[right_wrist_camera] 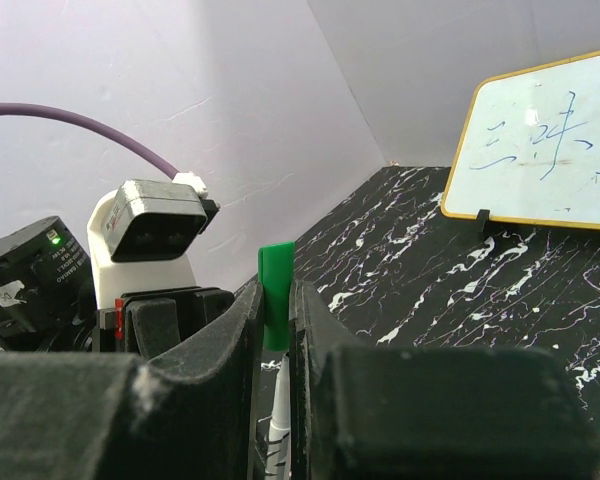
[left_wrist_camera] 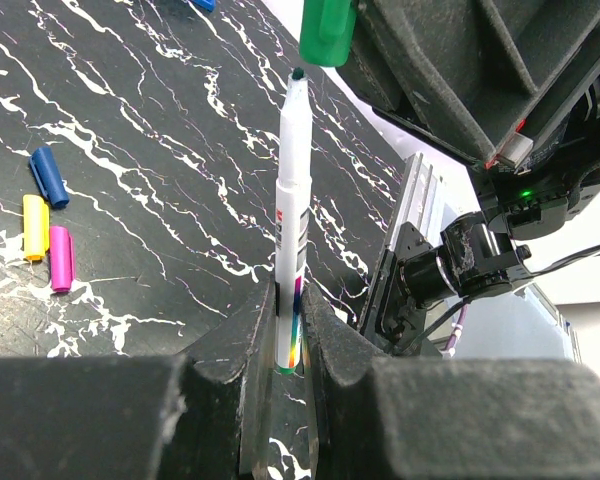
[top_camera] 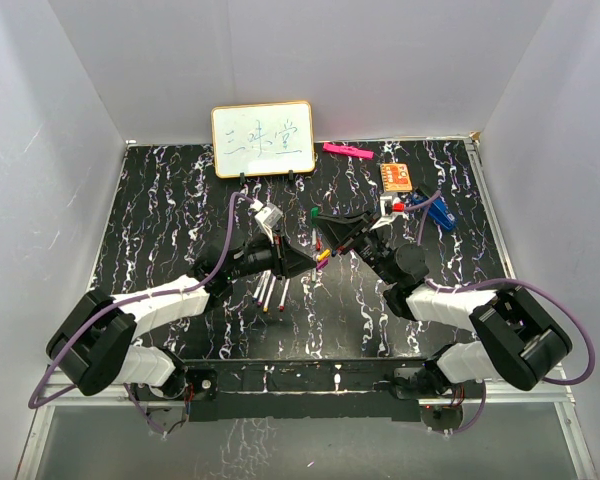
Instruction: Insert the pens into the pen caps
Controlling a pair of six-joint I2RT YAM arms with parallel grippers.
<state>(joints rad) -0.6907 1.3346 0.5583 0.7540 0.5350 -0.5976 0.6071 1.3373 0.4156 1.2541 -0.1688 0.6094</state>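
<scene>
The left gripper (left_wrist_camera: 290, 330) is pinching a pen (left_wrist_camera: 294, 190), aiming its tip at the green cap (left_wrist_camera: 327, 30) pinched by the right gripper (right_wrist_camera: 277, 310) for capping

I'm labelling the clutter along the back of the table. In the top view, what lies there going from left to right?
Whiteboard → pink bar → orange card → blue clip

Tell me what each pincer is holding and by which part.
Left pincer: a pen, gripped at its rear end, tip pointing out. Right pincer: a green cap, pinched by its sides, not yet on the pen's tip.
</scene>
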